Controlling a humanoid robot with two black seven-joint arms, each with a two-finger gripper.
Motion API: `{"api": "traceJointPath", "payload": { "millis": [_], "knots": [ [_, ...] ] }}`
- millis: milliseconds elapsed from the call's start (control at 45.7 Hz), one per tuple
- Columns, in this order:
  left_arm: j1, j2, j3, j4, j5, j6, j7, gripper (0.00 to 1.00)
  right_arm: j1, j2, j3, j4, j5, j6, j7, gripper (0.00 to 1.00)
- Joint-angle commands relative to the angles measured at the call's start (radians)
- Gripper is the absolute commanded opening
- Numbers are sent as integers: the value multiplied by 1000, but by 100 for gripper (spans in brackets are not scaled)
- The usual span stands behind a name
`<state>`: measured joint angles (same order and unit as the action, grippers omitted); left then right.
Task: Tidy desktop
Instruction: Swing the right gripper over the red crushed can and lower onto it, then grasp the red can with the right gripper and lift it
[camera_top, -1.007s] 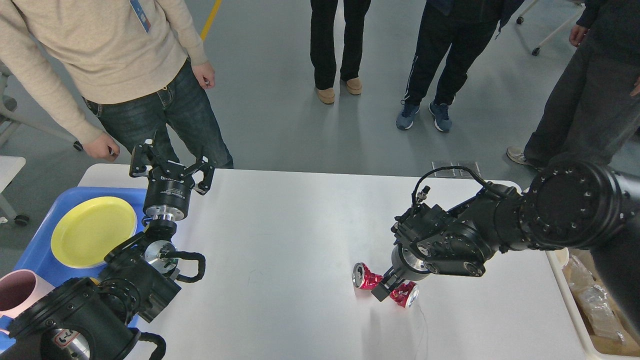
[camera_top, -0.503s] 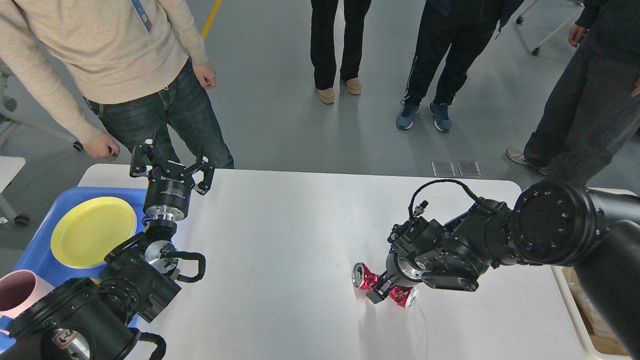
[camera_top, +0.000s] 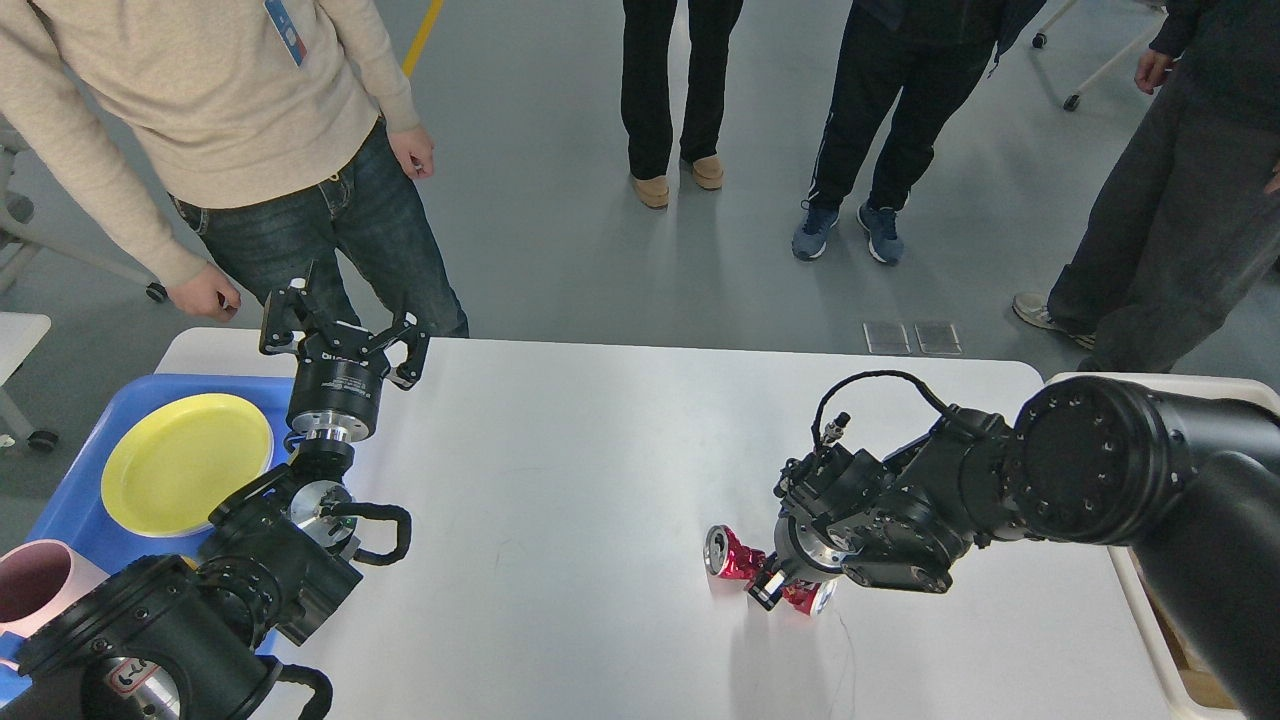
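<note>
The white desktop fills the middle of the head view. A crushed red can lies on its side on it, right of centre. My right gripper points down over the can's pinched middle. One dark finger shows against the can's near side; the other is hidden, so I cannot tell how the jaws stand. The can rests on the desktop. My left gripper is open and empty, held up above the desktop's far left edge.
A blue tray at the left holds a yellow plate and a pink cup. A cream bin stands at the desktop's right end. A person in a beige sweater stands at the far left corner; others stand beyond the far edge.
My right arm has come down and drawn in, bringing the gripper lower onto the can. The can and my left arm have not moved.
</note>
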<state>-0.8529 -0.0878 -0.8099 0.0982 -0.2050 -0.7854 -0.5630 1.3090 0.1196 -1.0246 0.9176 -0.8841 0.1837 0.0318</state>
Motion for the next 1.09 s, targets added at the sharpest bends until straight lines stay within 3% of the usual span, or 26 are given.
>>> {"api": "traceJointPath", "payload": {
  "millis": [0, 525, 657, 854, 1072],
  "knots": [
    [0, 0, 0, 0, -1, 0, 0, 96, -2, 2, 0, 1, 1, 0, -1, 3],
    [0, 0, 0, 0, -1, 0, 0, 96, 62, -29, 24, 55, 1, -3, 2, 0],
    [0, 0, 0, 0, 1, 0, 0, 96, 160, -118, 61, 139, 1, -3, 4, 0],
    [0, 0, 0, 0, -1, 0, 0, 96, 384, -345, 106, 288, 2, 3, 20, 0],
    [0, 0, 0, 0, 1, 0, 0, 96, 610, -543, 106, 365, 5, 98, 68, 0]
  ]
}}
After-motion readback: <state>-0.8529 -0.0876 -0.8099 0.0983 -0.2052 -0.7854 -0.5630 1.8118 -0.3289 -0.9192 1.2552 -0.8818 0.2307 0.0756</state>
